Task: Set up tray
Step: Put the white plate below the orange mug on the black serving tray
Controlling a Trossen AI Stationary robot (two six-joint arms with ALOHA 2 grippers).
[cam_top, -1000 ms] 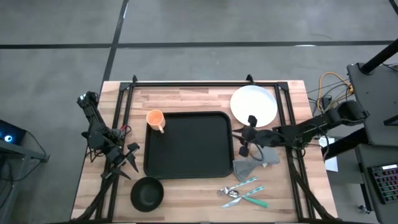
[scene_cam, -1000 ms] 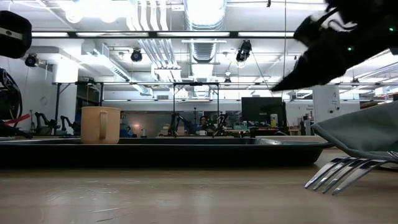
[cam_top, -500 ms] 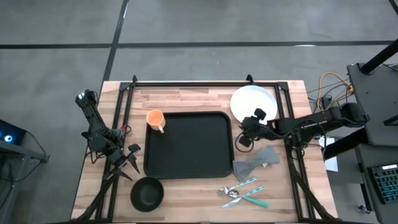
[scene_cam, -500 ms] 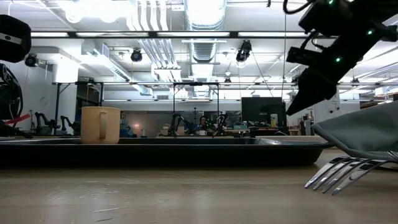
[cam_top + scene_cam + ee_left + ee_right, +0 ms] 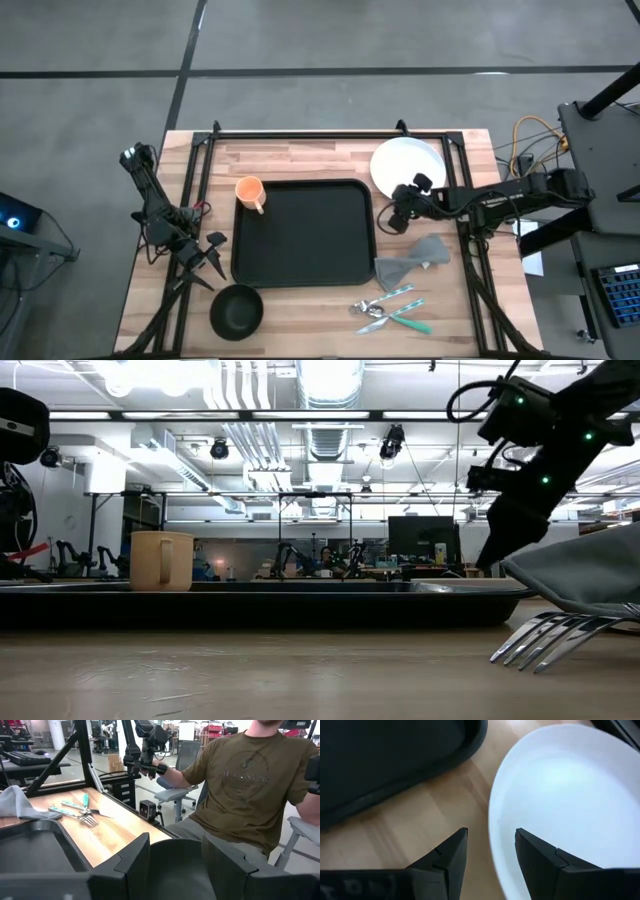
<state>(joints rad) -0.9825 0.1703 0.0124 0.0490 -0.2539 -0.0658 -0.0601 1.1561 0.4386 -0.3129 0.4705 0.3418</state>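
Your tray (image 5: 303, 232) sits mid-table, nothing but a mug on its floor. From above, the orange mug (image 5: 249, 190) stands at its far-left corner. The low view only shows the mug (image 5: 161, 561) upright behind the tray's near wall.

Right gripper (image 5: 398, 215) hangs between the tray and the white plate (image 5: 408, 165), fingers parted, holding nothing. Its wrist view adds what the overhead hides: fingers straddle the plate's near rim (image 5: 495, 820), above bare wood.

Left gripper (image 5: 207, 253) is parked off the tray's left edge, released, beside the black bowl (image 5: 236, 309). Only its wrist view shows a seated person (image 5: 245, 785).

Grey cloth (image 5: 410, 258) and cutlery (image 5: 390, 308) lie right of the tray.
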